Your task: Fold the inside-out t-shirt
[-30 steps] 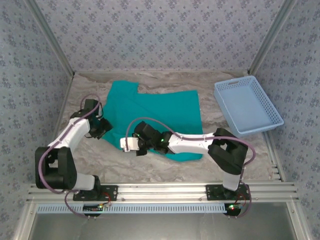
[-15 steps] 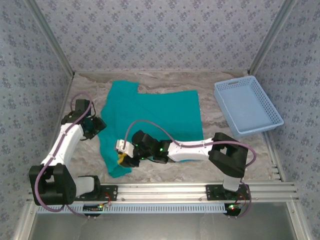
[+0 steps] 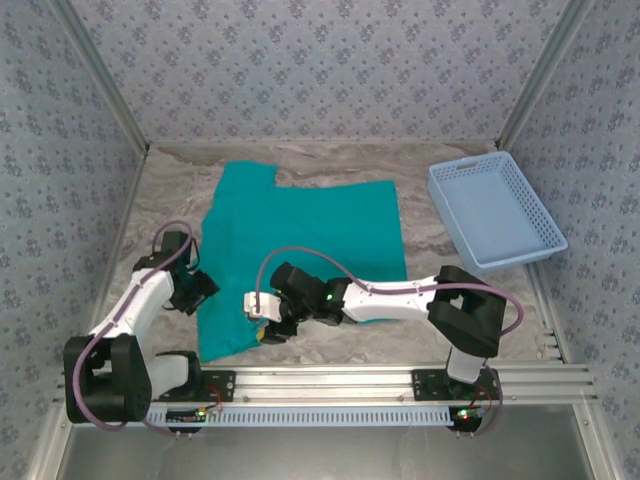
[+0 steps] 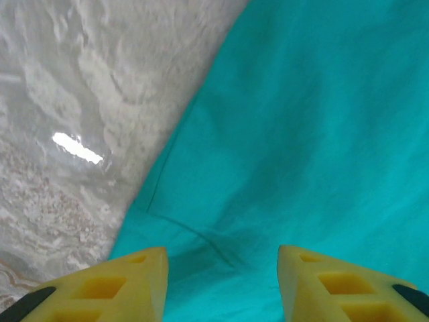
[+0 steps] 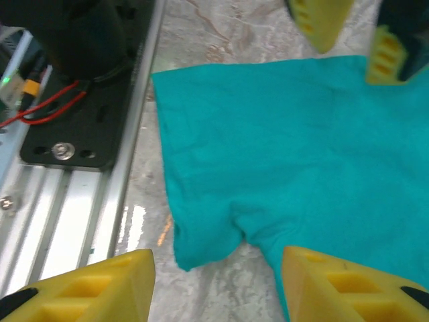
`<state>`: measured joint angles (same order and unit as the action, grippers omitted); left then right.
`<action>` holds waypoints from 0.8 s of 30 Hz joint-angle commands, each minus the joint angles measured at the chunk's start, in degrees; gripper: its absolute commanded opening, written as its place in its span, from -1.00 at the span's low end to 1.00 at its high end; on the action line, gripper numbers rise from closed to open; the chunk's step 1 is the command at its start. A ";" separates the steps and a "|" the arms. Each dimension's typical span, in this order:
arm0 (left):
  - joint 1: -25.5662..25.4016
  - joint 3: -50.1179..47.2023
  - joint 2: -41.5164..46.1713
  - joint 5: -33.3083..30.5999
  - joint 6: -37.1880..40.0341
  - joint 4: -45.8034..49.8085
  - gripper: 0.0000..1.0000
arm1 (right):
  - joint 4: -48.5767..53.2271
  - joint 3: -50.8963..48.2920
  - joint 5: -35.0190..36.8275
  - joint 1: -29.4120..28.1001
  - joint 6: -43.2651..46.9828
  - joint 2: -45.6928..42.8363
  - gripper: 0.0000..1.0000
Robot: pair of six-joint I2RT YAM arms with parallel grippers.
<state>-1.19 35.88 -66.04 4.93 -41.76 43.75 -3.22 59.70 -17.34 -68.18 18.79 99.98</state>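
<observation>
Item: t-shirt (image 3: 300, 235) flat on worktop (image 3: 440, 330); my left gripper (image 4: 221, 261) and right gripper (image 5: 214, 261) apart, empty; risk: shallow pinch slips, bunching cloth.

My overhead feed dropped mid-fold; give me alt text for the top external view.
A teal t-shirt lies spread on the marbled table; the left gripper and right gripper hover open over its near left corner. An empty light blue basket sits at the far right.

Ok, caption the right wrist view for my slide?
Open right tool hovers over the teal t-shirt spread on the marbled table, left tool opposite.
</observation>
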 commanded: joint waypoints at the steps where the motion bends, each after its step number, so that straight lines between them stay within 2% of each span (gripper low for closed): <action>1: -2.38 -0.68 1.21 0.07 -3.21 0.21 -0.08 | -4.32 -1.54 7.05 1.37 -5.12 1.43 0.08; 5: -4.08 -1.81 -0.20 -8.05 -3.18 3.41 -0.06 | -6.19 -7.05 11.65 2.08 -7.58 -1.09 0.06; 8: -4.11 -2.27 -1.37 -6.84 -4.46 2.43 -0.06 | -7.56 -12.12 11.76 3.25 -12.26 -3.41 0.02; 10: -5.11 -2.39 -0.76 -3.80 -5.56 2.53 -0.05 | -7.51 -15.87 13.22 3.87 -17.03 -8.64 0.02; 13: -10.61 -0.76 3.64 -2.05 -7.07 6.38 -0.01 | -6.75 -23.07 16.84 6.85 -22.62 -19.46 0.08; 15: -15.81 1.03 7.24 -3.97 -10.62 11.58 0.01 | 0.46 -24.92 19.18 11.41 -26.23 -26.27 0.10; 17: -20.11 0.85 10.60 -3.70 -15.98 15.89 0.02 | 10.96 -24.38 26.39 16.68 -34.53 -31.98 0.15; 20: -25.44 -3.08 15.97 -0.12 -24.72 18.83 0.03 | 34.39 -21.94 34.14 24.76 -64.80 -38.69 0.18; 21: -26.75 -4.24 17.47 0.63 -26.95 19.38 0.03 | 39.31 -22.29 33.08 26.49 -71.67 -40.54 0.18; 24: -29.34 -6.60 21.02 1.70 -31.38 21.42 0.03 | 42.72 -27.14 25.95 28.93 -83.60 -46.86 0.18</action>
<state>-29.04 31.14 -46.92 4.49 -64.53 58.48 22.87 35.97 10.24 -40.05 -41.45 56.42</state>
